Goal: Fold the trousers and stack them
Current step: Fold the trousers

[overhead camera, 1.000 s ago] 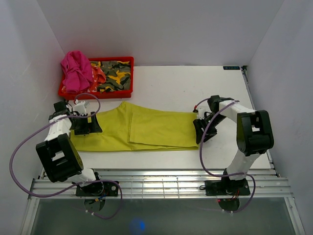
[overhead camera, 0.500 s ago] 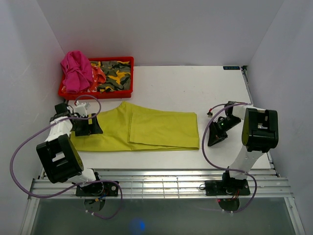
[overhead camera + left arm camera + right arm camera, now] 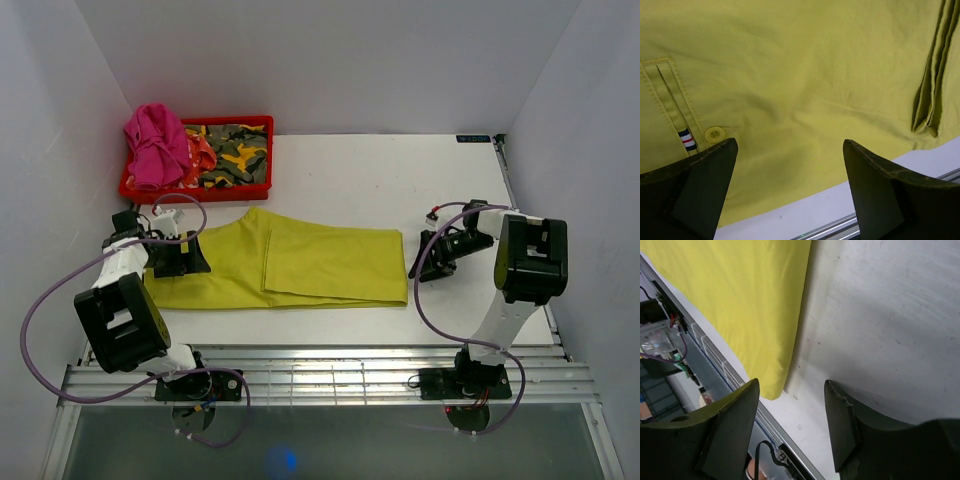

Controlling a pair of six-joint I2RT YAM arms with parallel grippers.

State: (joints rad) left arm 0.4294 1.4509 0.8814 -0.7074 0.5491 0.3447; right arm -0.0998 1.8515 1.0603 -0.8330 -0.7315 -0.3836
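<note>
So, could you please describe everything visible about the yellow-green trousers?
The trousers are plain lime yellow-green cloth, flat on the white table, folded lengthwise into a layered strip, waist left, hems folded back to the middle. Near the waist, a slit pocket with a button and a small striped tab. The open left gripper hangs over the waist end, contact unclear; the open right gripper stands just off the folded right end, not touching.

Right hand (image 3: 791, 390) with both fingers parted and nothing between them, over the white counter (image 3: 890, 315). The trousers (image 3: 750, 305) lie flat at upper left, one corner just beside a fingertip.
</note>
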